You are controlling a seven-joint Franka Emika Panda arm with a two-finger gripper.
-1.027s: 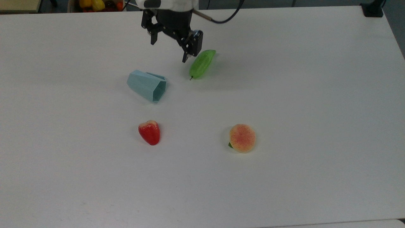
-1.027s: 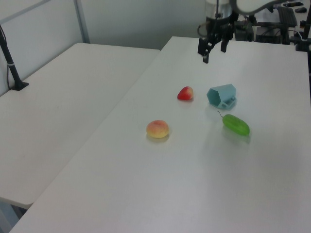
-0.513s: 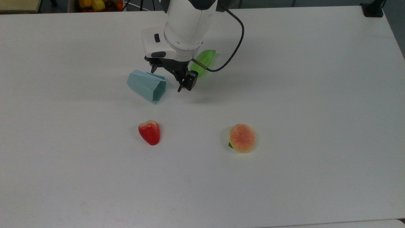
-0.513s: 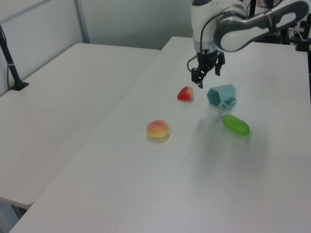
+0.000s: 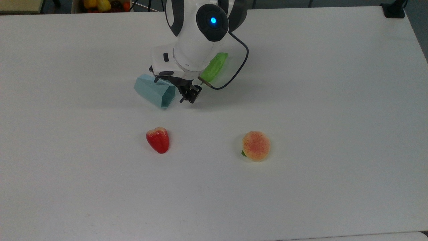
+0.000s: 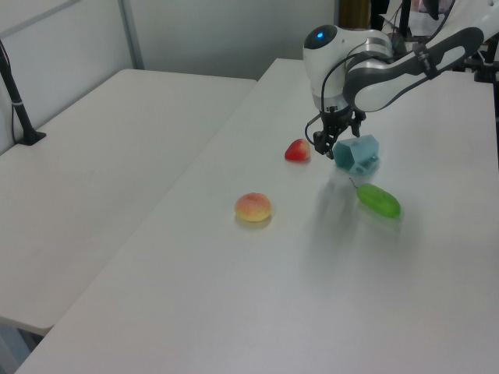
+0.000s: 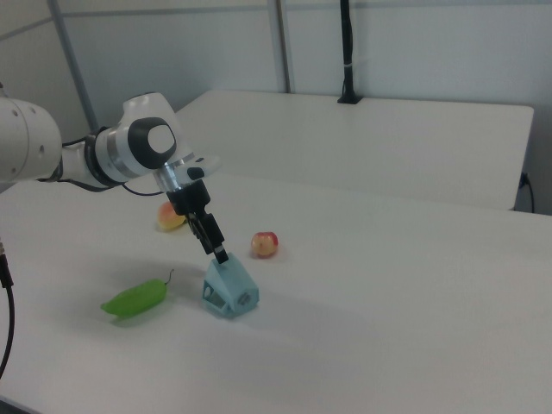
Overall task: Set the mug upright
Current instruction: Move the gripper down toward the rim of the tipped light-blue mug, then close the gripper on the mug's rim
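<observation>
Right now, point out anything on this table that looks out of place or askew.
The mug lies tipped on its side, its open rim facing the top view's lower right, with the tool close by that rim. The toy fruits look ordinary.

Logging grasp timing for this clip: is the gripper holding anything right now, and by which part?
It is holding nothing. The gripper is down at the rim end of the lying mug, but it is open and does not grip the mug.

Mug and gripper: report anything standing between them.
Nothing visible does. The gripper sits right at the open rim end of the mug, which lies on its side. The green fruit lies on the gripper's other side, apart from the mug.
</observation>
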